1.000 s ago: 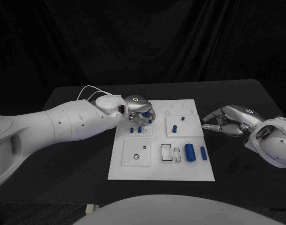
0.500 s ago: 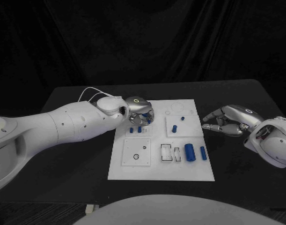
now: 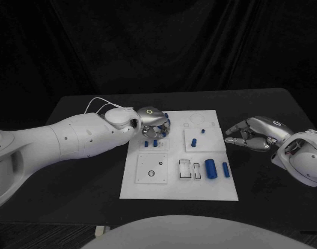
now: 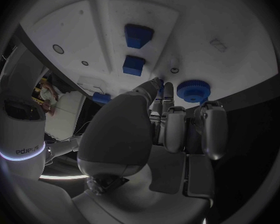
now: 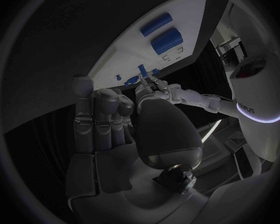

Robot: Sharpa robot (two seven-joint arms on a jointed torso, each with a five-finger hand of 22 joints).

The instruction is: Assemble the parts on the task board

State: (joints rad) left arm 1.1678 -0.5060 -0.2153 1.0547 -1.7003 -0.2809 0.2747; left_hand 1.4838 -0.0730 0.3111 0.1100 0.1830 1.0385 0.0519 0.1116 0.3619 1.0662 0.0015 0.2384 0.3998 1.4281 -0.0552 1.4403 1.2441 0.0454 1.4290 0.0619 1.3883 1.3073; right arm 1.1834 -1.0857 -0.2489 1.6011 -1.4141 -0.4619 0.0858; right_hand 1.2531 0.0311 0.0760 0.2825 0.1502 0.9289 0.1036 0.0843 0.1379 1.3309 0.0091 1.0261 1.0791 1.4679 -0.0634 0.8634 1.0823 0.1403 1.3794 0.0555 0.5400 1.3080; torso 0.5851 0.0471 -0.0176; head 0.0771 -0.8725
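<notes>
The white task board (image 3: 203,184) lies mid-table. My left hand (image 3: 154,121) hovers over its far left corner, fingers pointing down and close together. In the left wrist view the fingertips (image 4: 166,90) end beside a round blue toothed part (image 4: 193,90) lying at the board's edge; a blue sliver shows at the thumb tip, and whether it is pinched is unclear. Two blue blocks (image 4: 138,35) (image 4: 134,64) sit further along the board. My right hand (image 3: 249,135) rests off the board's right edge, fingers curled, holding nothing. Blue parts (image 3: 193,142) (image 3: 210,168) lie on the board.
The black table (image 3: 76,176) surrounds the board, with bare room to its left, right and front. The right wrist view shows the board (image 5: 134,59) edge-on with two blue cylinders (image 5: 167,40) on it. Dark curtain stands behind the table.
My left hand has barely moved. The right hand has barely moved.
</notes>
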